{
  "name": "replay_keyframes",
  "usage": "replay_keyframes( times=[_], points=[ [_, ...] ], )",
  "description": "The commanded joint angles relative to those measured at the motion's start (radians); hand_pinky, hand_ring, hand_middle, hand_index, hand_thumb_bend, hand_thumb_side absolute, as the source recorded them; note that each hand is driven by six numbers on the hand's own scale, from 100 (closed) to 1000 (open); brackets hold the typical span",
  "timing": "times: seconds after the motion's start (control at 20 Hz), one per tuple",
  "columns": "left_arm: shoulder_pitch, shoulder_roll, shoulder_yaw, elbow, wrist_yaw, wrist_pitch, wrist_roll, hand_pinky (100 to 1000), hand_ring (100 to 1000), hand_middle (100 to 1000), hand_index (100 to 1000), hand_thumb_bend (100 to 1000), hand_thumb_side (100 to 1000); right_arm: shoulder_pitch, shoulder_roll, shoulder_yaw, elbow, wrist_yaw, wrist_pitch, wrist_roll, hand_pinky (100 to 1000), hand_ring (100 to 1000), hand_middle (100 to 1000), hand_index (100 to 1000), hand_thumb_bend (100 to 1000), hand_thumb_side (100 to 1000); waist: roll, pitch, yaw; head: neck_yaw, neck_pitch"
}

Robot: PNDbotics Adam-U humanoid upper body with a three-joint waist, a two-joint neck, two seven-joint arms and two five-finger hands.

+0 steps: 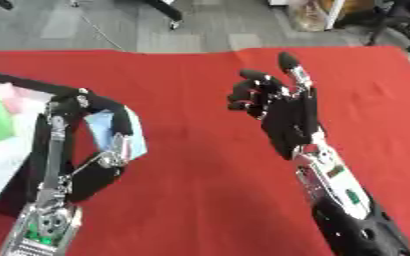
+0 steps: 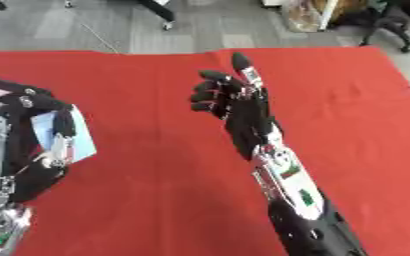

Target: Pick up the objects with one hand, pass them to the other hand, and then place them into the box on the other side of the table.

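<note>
The left hand (image 1: 99,131) is raised at the left side of the red tablecloth (image 1: 200,165), its fingers and thumb curled round a light blue packet (image 1: 121,131). The packet stands roughly upright in that grip, its right edge sticking out past the fingers toward the middle of the table. Just to the left of this hand lies the box (image 1: 20,85), a dark-rimmed container at the table's left edge; inside it show white, green and pink shapes that cannot be made out further. The hand with the packet is just beside the box's far right corner, partly over its rim.

The right hand (image 1: 283,107) is raised near the middle of the table, well apart from the left hand. It holds nothing: one finger points straight up while the others are half bent, the palm turned toward the left hand.

Between the two hands runs a wide strip of bare red cloth. More bare cloth spreads to the right of the right hand as far as the table's right edge, and beyond it to the far edge, where grey floor (image 1: 112,25) begins.
</note>
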Motion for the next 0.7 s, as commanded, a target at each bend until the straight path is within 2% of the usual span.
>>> replay_keyframes(
  times=[0.05, 0.2, 0.4, 0.45, 0.55, 0.6, 0.7],
  points=[
    [-0.001, 0.066, 0.069, -0.034, -0.016, 0.000, 0.040, 483, 349, 285, 529, 100, 334, -0.003, -0.003, -0.025, 0.000, 0.008, -0.011, -0.020, 674, 643, 589, 751, 322, 1000, 0.011, -0.011, 0.002, 0.006, -0.011],
    [0.039, 0.130, 0.138, -0.035, -0.050, 0.023, 0.082, 481, 347, 284, 525, 100, 256, 0.007, -0.008, -0.043, 0.011, 0.015, -0.020, -0.036, 674, 643, 589, 751, 329, 1000, 0.023, -0.017, 0.008, 0.023, -0.022],
    [0.130, 0.224, 0.233, 0.002, -0.106, 0.079, 0.141, 479, 343, 282, 518, 100, 100, 0.015, -0.017, -0.061, 0.022, 0.022, -0.032, -0.053, 675, 643, 589, 750, 336, 1000, 0.039, -0.023, 0.015, 0.031, -0.044],
    [0.155, 0.250, 0.259, 0.024, -0.116, 0.094, 0.156, 479, 343, 281, 516, 100, 100, 0.017, -0.018, -0.064, 0.024, 0.023, -0.035, -0.056, 675, 643, 589, 750, 338, 1000, 0.042, -0.025, 0.015, 0.034, -0.048],
    [0.203, 0.299, 0.310, 0.072, -0.128, 0.125, 0.168, 476, 340, 279, 512, 163, 100, 0.020, -0.019, -0.068, 0.029, 0.024, -0.038, -0.061, 675, 643, 588, 749, 342, 1000, 0.047, -0.028, 0.013, 0.042, -0.055],
    [0.222, 0.324, 0.335, 0.097, -0.135, 0.141, 0.160, 477, 338, 278, 509, 215, 100, 0.022, -0.019, -0.069, 0.031, 0.024, -0.039, -0.061, 675, 643, 588, 749, 342, 1000, 0.049, -0.029, 0.011, 0.045, -0.058],
    [0.245, 0.366, 0.385, 0.152, -0.151, 0.175, 0.132, 484, 340, 280, 510, 235, 100, 0.022, -0.018, -0.066, 0.033, 0.024, -0.040, -0.060, 675, 642, 588, 748, 337, 1000, 0.050, -0.029, 0.004, 0.049, -0.066]
  ],
)
